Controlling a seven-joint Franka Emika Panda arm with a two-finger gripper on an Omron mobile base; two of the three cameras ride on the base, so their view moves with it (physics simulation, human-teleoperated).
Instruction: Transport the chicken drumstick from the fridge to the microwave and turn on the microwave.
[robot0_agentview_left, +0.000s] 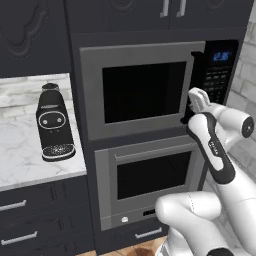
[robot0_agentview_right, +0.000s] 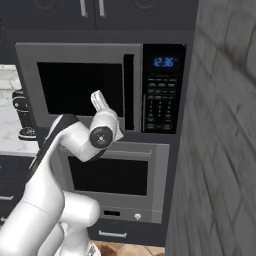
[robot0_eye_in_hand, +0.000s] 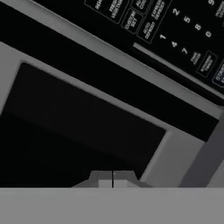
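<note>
One gap matters to you: the shut, empty gripper (robot0_agentview_left: 196, 96) sits at the closed microwave's (robot0_agentview_left: 145, 90) door edge, its keypad (robot0_agentview_right: 161, 102) just to the right, and you can't see the drumstick anywhere.

You're looking at home kitchen. Built-in microwave (robot0_agentview_left: 145, 90) with dark window, black keypad and blue clock display sits in dark cabinet column. Grey oven (robot0_agentview_left: 150, 180) with wide window directly below it. Left of column: white marble counter (robot0_agentview_left: 25, 160) carrying black coffee machine (robot0_agentview_left: 54, 122), dark drawers (robot0_agentview_left: 35, 220) beneath. Grey brick wall (robot0_agentview_right: 225, 125) on right.
</note>
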